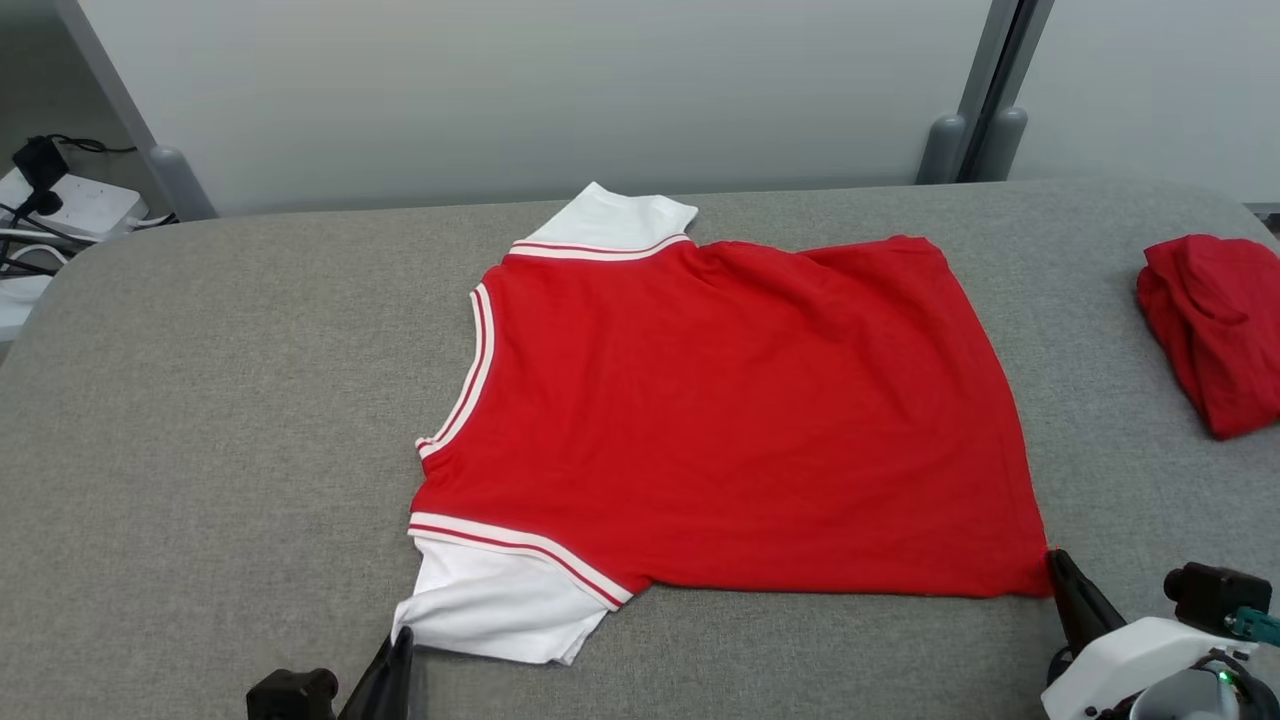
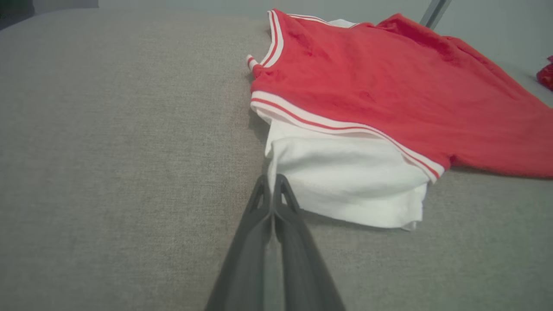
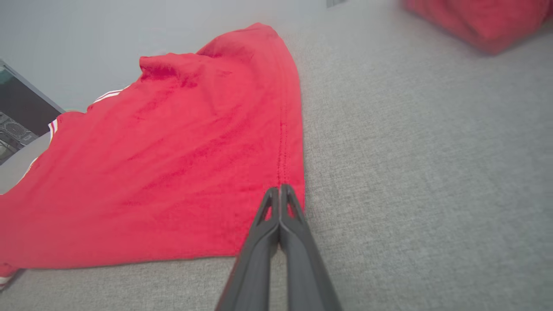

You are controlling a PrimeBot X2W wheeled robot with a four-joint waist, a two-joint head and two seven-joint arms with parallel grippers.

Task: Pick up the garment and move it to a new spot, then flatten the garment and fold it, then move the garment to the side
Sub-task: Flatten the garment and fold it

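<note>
The garment (image 1: pixel 730 420) is a red shirt with white sleeves and red-and-white striped trim, spread flat on the grey padded table (image 1: pixel 200 400), collar toward the left. My left gripper (image 1: pixel 402 635) is at the near white sleeve's corner, jaws shut on that corner (image 2: pixel 272 177) of the sleeve (image 2: pixel 345 181). My right gripper (image 1: pixel 1053 557) is at the near right hem corner, also shut, its tips (image 3: pixel 280 188) over the red hem (image 3: pixel 289 142). The far sleeve (image 1: pixel 615 220) lies flat at the back.
A second red cloth (image 1: pixel 1215 320) lies bunched at the table's right edge. Off the table's far left sit a white power strip and cables (image 1: pixel 60 205). A grey wall with posts (image 1: pixel 965 140) stands behind. Bare table surface lies left of the shirt.
</note>
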